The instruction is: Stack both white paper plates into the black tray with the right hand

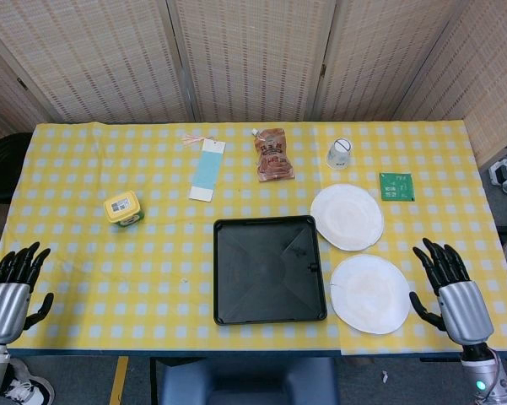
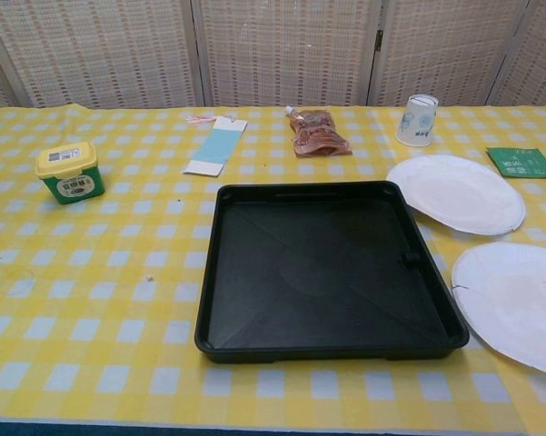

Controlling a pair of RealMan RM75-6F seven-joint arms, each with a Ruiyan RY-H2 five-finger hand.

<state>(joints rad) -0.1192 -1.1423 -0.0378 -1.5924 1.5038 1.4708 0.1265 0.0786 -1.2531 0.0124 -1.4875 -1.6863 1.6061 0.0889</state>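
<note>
Left hand (image 1: 13, 287) and right hand (image 1: 452, 287) low, apart, fingers spread, empty.

- Bright, even light from overhead fills both views; the yellow checked tablecloth (image 1: 152, 253) shows no hard shadows.
- Soft sheen on the square black plastic tray (image 2: 327, 272), its creases catching light in the chest view.
- The two round white paper plates (image 1: 347, 217) run close to washed out.
- Focus is sharp throughout; the chest view bows slightly at its edges.
</note>
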